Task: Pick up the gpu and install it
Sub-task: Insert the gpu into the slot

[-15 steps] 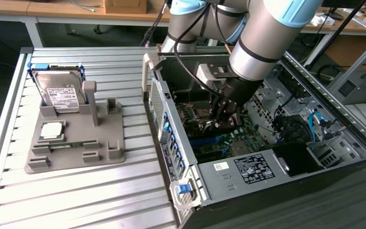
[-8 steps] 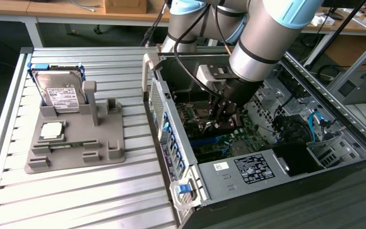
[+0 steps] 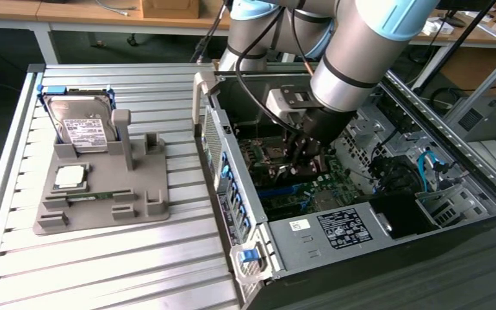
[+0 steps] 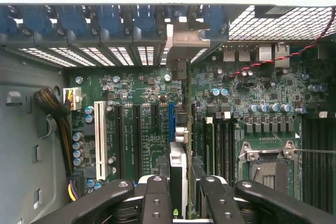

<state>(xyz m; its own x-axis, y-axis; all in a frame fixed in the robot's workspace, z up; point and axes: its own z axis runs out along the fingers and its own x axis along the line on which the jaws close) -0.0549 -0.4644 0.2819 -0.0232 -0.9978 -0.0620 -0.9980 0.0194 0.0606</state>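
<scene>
The gpu (image 4: 178,169) shows edge-on in the wrist view, a thin dark card standing upright between my fingers, its silver end bracket (image 4: 185,39) against the case's rear slot openings. My gripper (image 4: 181,195) is shut on the gpu. The card stands a little to the right of the blue slot (image 4: 171,121) on the green motherboard (image 4: 149,93). In the exterior view my gripper (image 3: 302,160) reaches down into the open computer case (image 3: 351,226), close above the board.
An empty CPU socket (image 4: 268,169) lies beside the card, a white slot (image 4: 100,132) and a cable bundle (image 4: 50,103) on the other side. At the exterior view's left, a grey fixture (image 3: 149,184) holds a hard drive (image 3: 84,129) and a CPU chip (image 3: 70,177).
</scene>
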